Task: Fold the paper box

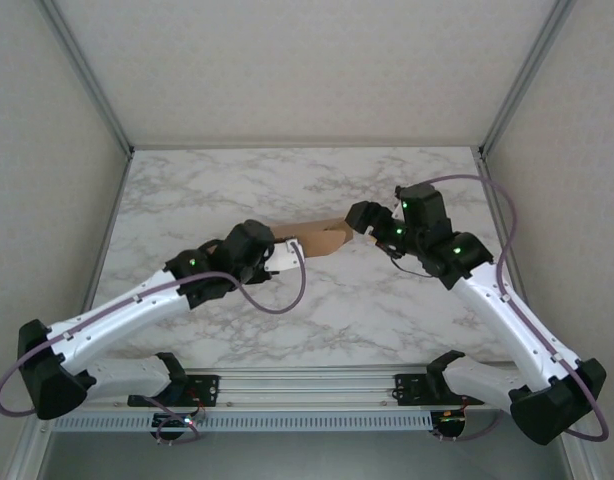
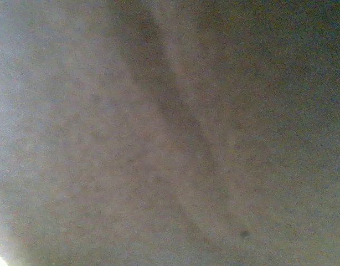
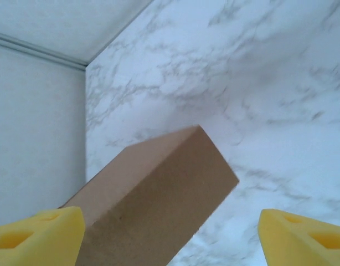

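1. Far left of the top view: the left arm (image 1: 127,315) runs from the lower left corner up toward centre. A purple cable (image 1: 292,290) loops under its wrist.
2. The left gripper (image 1: 283,256) is just left of centre, at the middle of the paper box (image 1: 317,238). The wrist housing covers the fingers, so I can't tell the jaw gap or whether it has hold of the box.
3. Left wrist camera: brown cardboard sits close against the lens, out of focus. A darker band runs from top centre to lower right.
4. The box is at the centre of the marble table (image 1: 187,200), long axis left-right. In the right wrist view it reads as a closed brown block (image 3: 159,194) with 2 faces showing. I can't tell whether it is resting on the table or lifted.
5. The right gripper (image 1: 363,220) is right of centre, just beside the box's right end.
6. Right wrist view: 2 yellow fingertips, lower left (image 3: 40,235) and lower right (image 3: 305,237), are spread wide. The box end is between them, just beside the lower-left tip and well clear of the other. Nothing is clamped.
7. Far right: the right arm (image 1: 507,310) comes up from the lower right corner, with another cable loop beside it.
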`<state>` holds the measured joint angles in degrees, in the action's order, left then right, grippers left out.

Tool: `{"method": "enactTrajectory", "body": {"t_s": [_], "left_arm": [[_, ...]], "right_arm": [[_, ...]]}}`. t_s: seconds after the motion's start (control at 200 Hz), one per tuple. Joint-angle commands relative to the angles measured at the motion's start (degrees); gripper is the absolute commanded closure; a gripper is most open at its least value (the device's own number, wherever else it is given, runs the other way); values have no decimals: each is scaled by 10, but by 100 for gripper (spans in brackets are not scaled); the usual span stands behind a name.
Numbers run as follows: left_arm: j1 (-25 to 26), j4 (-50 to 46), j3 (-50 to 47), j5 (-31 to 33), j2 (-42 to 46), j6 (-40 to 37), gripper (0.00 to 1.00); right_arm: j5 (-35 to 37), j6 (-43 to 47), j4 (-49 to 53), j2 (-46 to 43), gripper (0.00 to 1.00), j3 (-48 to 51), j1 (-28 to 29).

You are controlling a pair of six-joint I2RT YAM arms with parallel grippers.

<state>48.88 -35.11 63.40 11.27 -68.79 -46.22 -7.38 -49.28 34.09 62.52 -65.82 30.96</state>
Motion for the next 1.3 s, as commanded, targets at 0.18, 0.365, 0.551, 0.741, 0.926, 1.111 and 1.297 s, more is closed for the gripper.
{"method": "enactTrajectory", "body": {"t_s": [0.18, 0.365, 0.551, 0.741, 0.926, 1.111, 1.297], "left_arm": [[3, -255, 101, -83, -95, 92, 58], [3, -289, 129, -116, -134, 85, 59], [3, -284, 137, -126, -160, 61, 56], [4, -275, 142, -111, -209, 40, 56], [5, -261, 150, -113, -254, 32, 57], [5, -247, 150, -115, -268, 25, 57], [5, -240, 145, -112, -270, 21, 57]], "right_arm": [[33, 134, 110, 6, 22, -44, -4], [-15, 127, 105, 19, 24, -38, -8], [-77, 134, 94, 24, 32, -33, -9], [-112, 144, 89, 34, 42, -13, -5], [-114, 150, 94, 19, 49, 13, -1], [-180, 121, 49, 29, 50, 62, 0], [-203, 101, 9, 41, 50, 87, 0]]}}
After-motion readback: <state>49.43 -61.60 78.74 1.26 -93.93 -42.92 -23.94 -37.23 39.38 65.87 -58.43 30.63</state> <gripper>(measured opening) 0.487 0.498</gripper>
